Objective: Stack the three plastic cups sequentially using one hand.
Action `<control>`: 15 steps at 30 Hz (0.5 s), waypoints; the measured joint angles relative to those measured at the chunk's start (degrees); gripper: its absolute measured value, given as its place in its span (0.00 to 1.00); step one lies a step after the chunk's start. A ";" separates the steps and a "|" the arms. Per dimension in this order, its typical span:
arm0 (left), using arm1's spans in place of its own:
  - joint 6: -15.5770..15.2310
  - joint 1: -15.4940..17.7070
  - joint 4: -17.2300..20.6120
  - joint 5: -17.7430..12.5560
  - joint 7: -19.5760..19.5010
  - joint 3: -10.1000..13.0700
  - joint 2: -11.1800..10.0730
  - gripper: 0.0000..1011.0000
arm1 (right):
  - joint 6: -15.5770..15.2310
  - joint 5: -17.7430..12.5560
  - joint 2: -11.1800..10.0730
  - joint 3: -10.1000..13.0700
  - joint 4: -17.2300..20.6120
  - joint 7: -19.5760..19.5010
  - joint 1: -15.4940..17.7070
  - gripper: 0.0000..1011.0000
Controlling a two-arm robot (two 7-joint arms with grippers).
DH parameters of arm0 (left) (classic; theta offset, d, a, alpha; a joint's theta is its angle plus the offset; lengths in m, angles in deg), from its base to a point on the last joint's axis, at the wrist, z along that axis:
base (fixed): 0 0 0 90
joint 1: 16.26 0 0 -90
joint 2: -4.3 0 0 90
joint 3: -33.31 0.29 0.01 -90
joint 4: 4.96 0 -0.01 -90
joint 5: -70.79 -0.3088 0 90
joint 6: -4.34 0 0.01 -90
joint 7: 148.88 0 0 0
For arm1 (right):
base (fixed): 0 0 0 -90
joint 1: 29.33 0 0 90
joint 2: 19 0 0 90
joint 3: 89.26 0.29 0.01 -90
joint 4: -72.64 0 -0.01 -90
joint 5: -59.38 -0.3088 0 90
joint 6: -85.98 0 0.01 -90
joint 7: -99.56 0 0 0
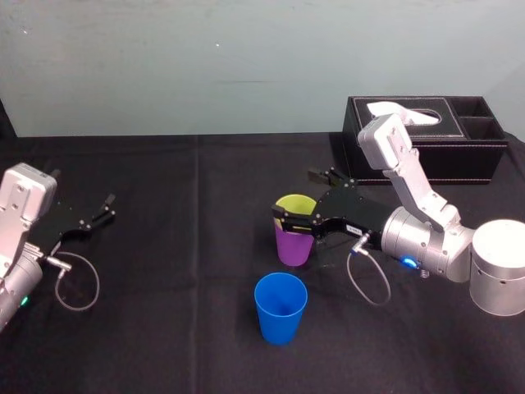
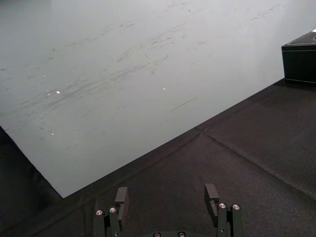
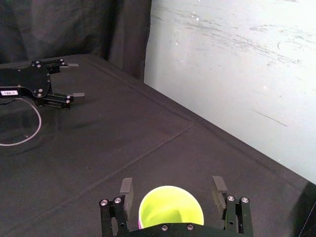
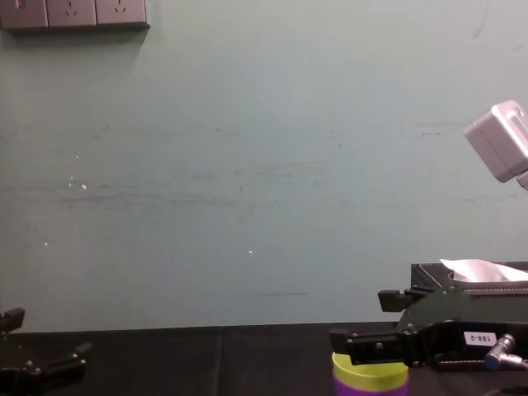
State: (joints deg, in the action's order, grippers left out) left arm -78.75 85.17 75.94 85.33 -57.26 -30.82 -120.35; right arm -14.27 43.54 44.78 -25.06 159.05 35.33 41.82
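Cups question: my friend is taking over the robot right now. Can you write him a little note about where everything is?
Right gripper: open, its jaws on either side of the yellow-green cup with gaps showing, so it is not holding it.
Left gripper: open and idle, at the left of the table.
Cups: the yellow-green cup sits inside the purple cup, rim sticking out above it. The blue cup stands alone, nearer the robot.
Done: the first two cups are stacked.
Left: probably back the right gripper off, then join the blue cup to the stack, using that arm alone.
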 joint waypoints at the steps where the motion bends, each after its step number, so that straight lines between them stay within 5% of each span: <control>1: 0.00 0.00 0.00 0.00 0.00 0.00 0.00 1.00 | 0.00 0.00 0.00 0.00 0.01 0.00 0.00 0.99; 10: 0.00 0.00 0.00 0.00 0.00 0.00 0.00 1.00 | 1.20 -1.50 -2.28 2.00 3.49 1.12 2.63 0.99; 15: 0.00 0.00 0.00 0.00 0.00 0.00 0.00 1.00 | 3.73 -3.76 -5.57 4.16 6.65 3.09 6.05 0.99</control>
State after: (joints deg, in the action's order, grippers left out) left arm -78.75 85.17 75.94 85.33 -57.26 -30.82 -120.35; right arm -10.54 39.78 39.20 -20.89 165.70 38.42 47.87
